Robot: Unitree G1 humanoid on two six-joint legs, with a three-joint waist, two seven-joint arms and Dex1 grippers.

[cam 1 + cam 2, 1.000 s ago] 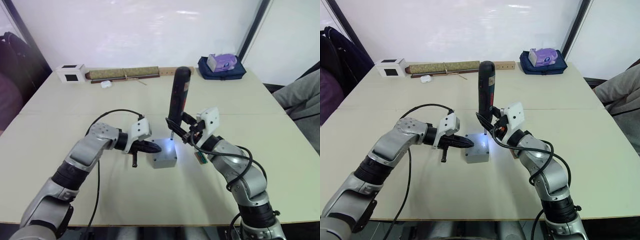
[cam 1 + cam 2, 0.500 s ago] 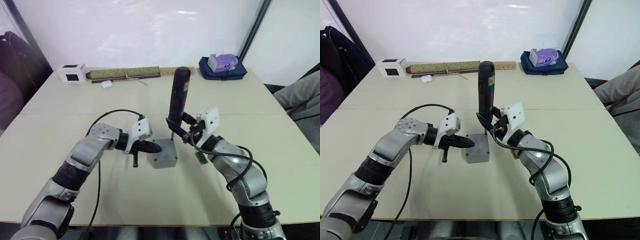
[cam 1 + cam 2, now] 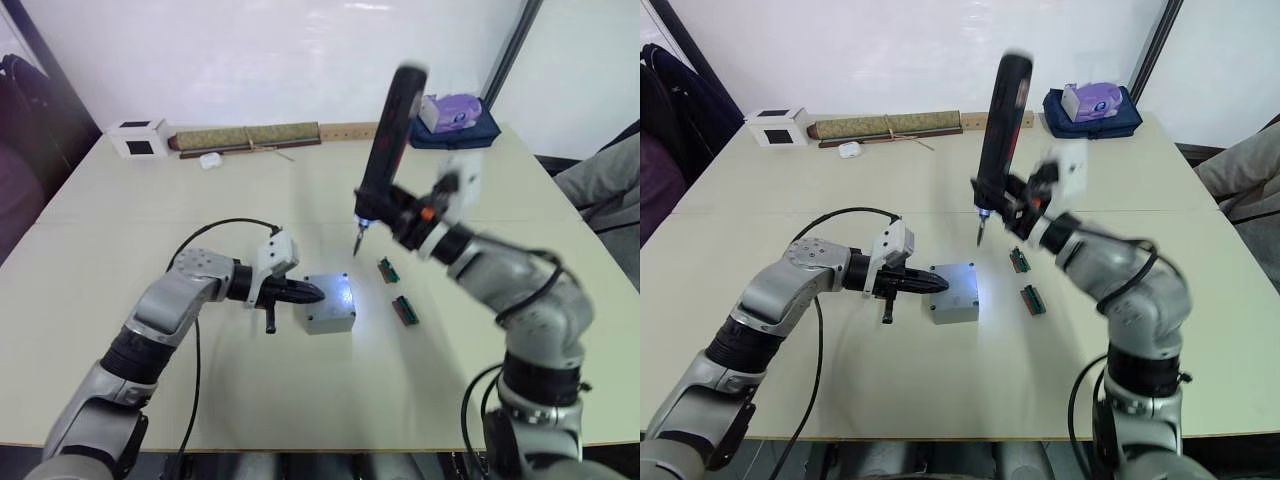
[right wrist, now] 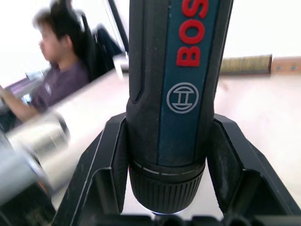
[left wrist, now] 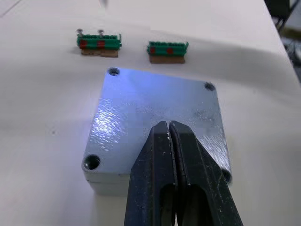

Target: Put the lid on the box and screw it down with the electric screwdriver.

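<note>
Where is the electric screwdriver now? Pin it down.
In the left eye view the electric screwdriver is gripped by the right gripper, lifted off the table, its bit hanging above and right of the box.

Pale beige table top (image 3: 150, 400) with a seam across its middle. Two small green circuit-board strips with red parts (image 5: 99, 43), (image 5: 167, 49) lie side by side, near each other, not touching. Along the far edge: white cube with a black square face (image 3: 139, 139), small white oval object (image 3: 210, 160), possibly an earbud case, long olive rolled mat (image 3: 248, 136) with a wooden ruler (image 3: 976, 120) behind it. Far right corner: dark blue cloth bag (image 3: 1095, 110), purple tissue pack (image 3: 1087, 98) on top. Seated person (image 4: 56, 75) beyond the table.
</note>
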